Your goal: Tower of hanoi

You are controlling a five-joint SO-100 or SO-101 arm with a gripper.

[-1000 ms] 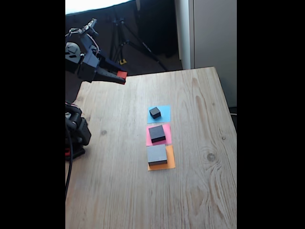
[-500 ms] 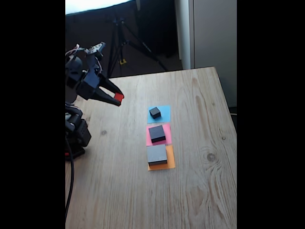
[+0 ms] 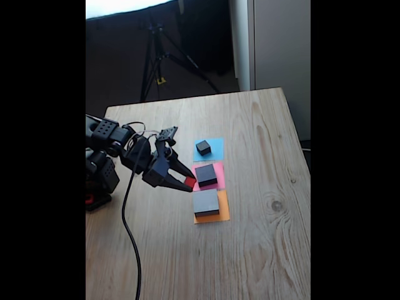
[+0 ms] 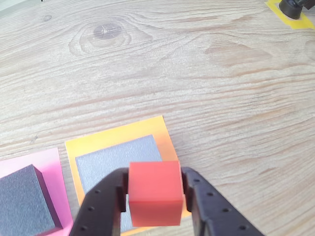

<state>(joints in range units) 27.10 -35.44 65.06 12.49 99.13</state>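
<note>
The arm is seen in the fixed view stretched low from its base at the left edge of the picture toward the right, with the wrist bent so that the gripper (image 3: 189, 183) is angled downward and to the right. A black cable is looped from the arm down across the wood. The two dark fingers are drawn together to a point, and the tiny red cube (image 3: 190, 182) is clamped between their tips. In the wrist view, the gripper (image 4: 155, 194) is seen from behind at the bottom edge, and the tiny red cube (image 4: 155, 192) is pressed on both sides by the perforated black fingers (image 4: 100, 210).
</note>
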